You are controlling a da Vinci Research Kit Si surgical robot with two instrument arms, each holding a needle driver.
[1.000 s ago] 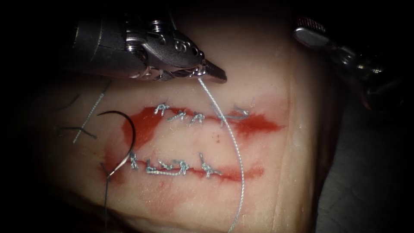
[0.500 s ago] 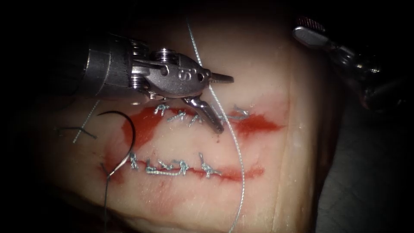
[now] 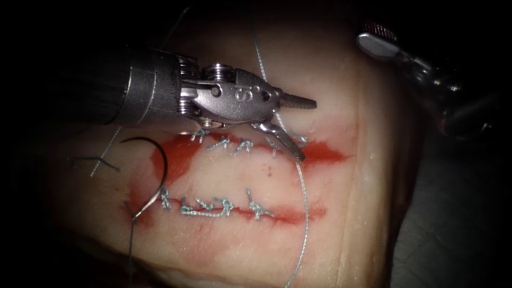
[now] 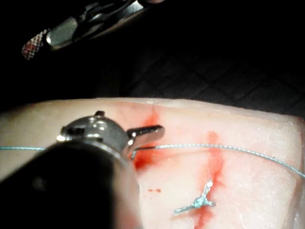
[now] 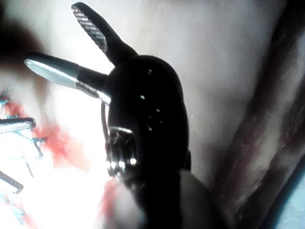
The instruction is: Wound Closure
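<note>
Both tools' fingers (image 3: 308, 128) (image 5: 71, 40) gape empty; needle (image 3: 154, 170) lies on tissue (image 3: 330, 224), left of cuts.

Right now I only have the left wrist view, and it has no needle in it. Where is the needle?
Observer: The needle lies on the tissue near the left end of the lower cut. Neither hand holds it.
Operator: Is the right hand holding anything?
Observer: No. The right hand has its jaws open and empty.
Operator: And the left hand?
Observer: The left hand is open over the upper cut. The thread runs past it, ungripped.
</note>
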